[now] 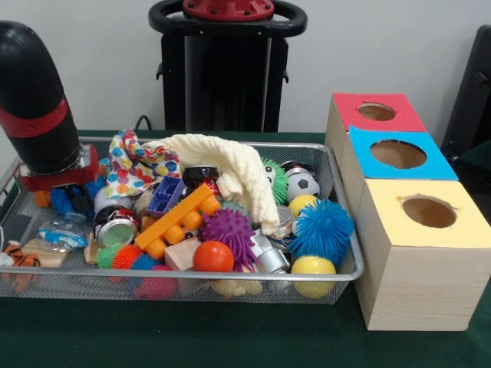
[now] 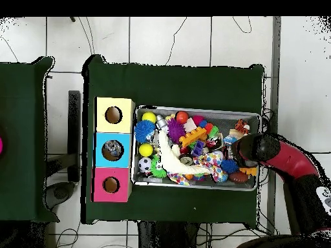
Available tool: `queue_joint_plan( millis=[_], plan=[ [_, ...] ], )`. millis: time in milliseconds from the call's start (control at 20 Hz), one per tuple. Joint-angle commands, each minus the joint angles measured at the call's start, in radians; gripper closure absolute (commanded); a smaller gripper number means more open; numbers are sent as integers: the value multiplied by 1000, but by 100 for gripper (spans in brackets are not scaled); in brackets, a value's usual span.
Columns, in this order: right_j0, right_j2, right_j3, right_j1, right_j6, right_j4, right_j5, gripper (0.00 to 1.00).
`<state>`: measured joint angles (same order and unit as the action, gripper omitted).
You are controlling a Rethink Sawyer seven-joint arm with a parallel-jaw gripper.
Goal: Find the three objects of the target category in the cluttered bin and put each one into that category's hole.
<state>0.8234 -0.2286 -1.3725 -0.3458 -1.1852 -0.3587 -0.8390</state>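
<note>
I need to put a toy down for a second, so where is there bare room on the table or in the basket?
Bare green table runs along the near side of the bin, and more lies beyond its far rim in the overhead view. Inside, toys cover nearly all the mesh; only thin patches show near the arm end. The boxes stand close against the other end.

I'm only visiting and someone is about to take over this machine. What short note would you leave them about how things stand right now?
Gripper: down in the bin's end farthest from the boxes, among the toys; whether it is open or shut cannot be seen.
Bin: full of clutter, including balls, spiky balls, blocks and cloths.
Blue hole: middle box of three, beside the bin; something seems to lie inside it in the overhead view, but I cannot tell what.
Left: search for target objects, then drop each into the blue hole.
</note>
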Motion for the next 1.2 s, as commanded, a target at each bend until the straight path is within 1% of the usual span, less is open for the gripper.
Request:
queue_joint_plan(
  millis=[50, 250, 300, 350, 400, 450, 550, 750, 900, 1000, 1150, 1200],
  plan=[
    [-28, 19, -6, 100, 45, -70, -116, 100],
    [-35, 23, 2, 105, 31, -75, -94, 100],
    [-41, 28, 5, 105, 19, -87, -61, 100],
    [-56, 45, 14, 107, -3, -117, 7, 100],
    [-53, 40, 14, 112, -2, -128, 52, 100],
    [-63, 52, 17, 111, -23, -150, 107, 100],
    [-61, 49, 17, 118, -40, -155, 152, 100],
    [-63, 48, 34, 144, -51, -166, 198, 100],
    [-65, 44, 45, 159, -66, -185, 284, 100],
    [-68, 46, 49, 161, -75, -190, 302, 100],
    [-71, 49, 52, 162, -78, -182, 285, 100],
    [-75, 55, 55, 164, -88, -186, 297, 100]
  ],
)
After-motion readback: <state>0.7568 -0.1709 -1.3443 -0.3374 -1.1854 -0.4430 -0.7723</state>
